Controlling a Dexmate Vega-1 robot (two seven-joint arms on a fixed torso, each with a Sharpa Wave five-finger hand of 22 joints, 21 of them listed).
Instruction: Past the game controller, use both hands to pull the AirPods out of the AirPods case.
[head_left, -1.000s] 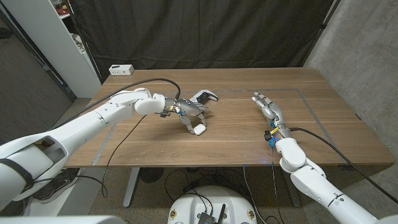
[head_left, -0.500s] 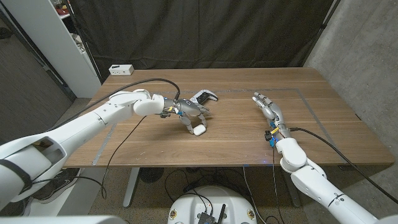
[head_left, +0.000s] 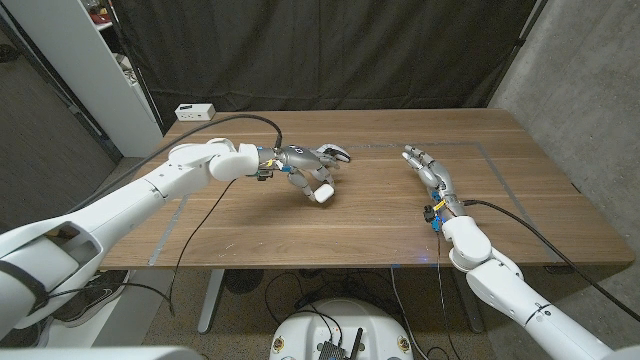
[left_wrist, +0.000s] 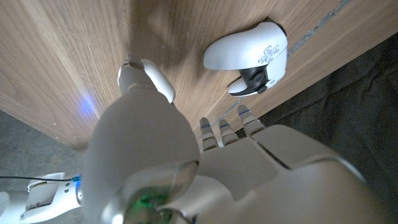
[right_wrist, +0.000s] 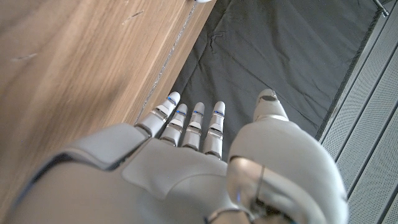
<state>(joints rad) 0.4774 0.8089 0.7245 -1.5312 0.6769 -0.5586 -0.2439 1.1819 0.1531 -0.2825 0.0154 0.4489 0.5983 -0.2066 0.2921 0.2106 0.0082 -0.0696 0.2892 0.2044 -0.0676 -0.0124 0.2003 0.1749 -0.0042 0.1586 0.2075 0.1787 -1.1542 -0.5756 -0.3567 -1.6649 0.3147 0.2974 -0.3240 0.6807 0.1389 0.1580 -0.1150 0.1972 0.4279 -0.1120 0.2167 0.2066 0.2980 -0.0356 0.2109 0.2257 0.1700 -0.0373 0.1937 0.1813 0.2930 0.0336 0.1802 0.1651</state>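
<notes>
The wooden surface (head_left: 370, 215) is seen whole in the head view, w/ dark curtain behind; a small white box (head_left: 195, 112) sits at its far left corner. The left arm (head_left: 150, 185) is stretched across the surface, its hand (head_left: 300, 165) closed on the white case (head_left: 321, 193), which is held clear of the wood, near the controller (head_left: 330, 154) & on its near side. In the left wrist view the case (left_wrist: 155, 78) is shown pinched at the thumb tip, and the controller (left_wrist: 252, 56) is seen as white w/ a black grip & small buttons, detail not made out in the head view. The right hand (head_left: 428, 170) is held open, fingers straight & apart, nothing in it; it's well apart from the case. In the right wrist view the fingers (right_wrist: 193, 121) reach past the surface edge toward the curtain.

Vs. 1.0 s ago, the left hand & case have been drawn slightly up and back toward the controller; the right hand is unchanged.

The case is smooth, rounded, glossy.
</notes>
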